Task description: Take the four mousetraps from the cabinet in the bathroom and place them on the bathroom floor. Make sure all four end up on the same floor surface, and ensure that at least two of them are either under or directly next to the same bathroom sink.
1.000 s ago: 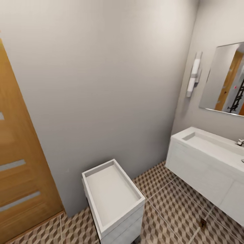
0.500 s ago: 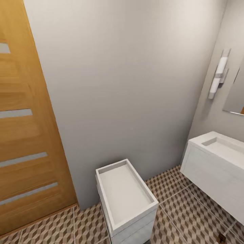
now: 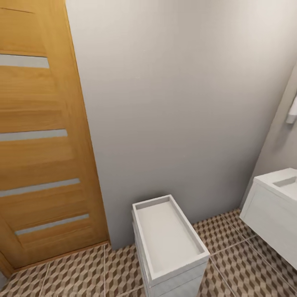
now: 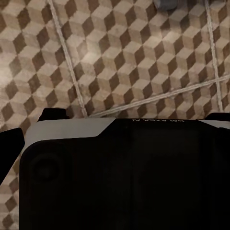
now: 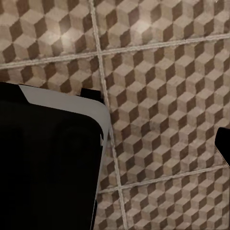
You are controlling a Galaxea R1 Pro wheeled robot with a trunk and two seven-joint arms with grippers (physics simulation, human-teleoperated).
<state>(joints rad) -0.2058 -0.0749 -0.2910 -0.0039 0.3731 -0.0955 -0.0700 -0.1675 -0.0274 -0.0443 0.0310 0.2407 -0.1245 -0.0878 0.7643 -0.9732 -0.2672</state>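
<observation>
The mousetraps and the cabinet are out of view. The bathroom floor (image 3: 78, 274), tiled in a brown and beige cube pattern, runs along the bottom of the head view and lies below both wrist cameras. A corner of the white bathroom sink (image 3: 277, 190) shows at the right edge. My left gripper (image 4: 115, 123) hangs above the tiles with its dark fingers (image 4: 10, 143) far apart and nothing between them. My right gripper (image 5: 115, 112) also hangs over the floor (image 5: 158, 96), with one fingertip (image 5: 223, 141) showing at the frame edge and nothing held.
A low white open-topped unit (image 3: 170, 243) stands against the grey wall (image 3: 173, 103), between the slatted wooden door (image 3: 41, 156) on the left and the sink. My own dark base (image 4: 120, 182) shows under both wrists. Open tile lies on either side of the white unit.
The head view has swung left: the door fills more of the left side, while the sink, wall lamp and mirror have slid off to the right.
</observation>
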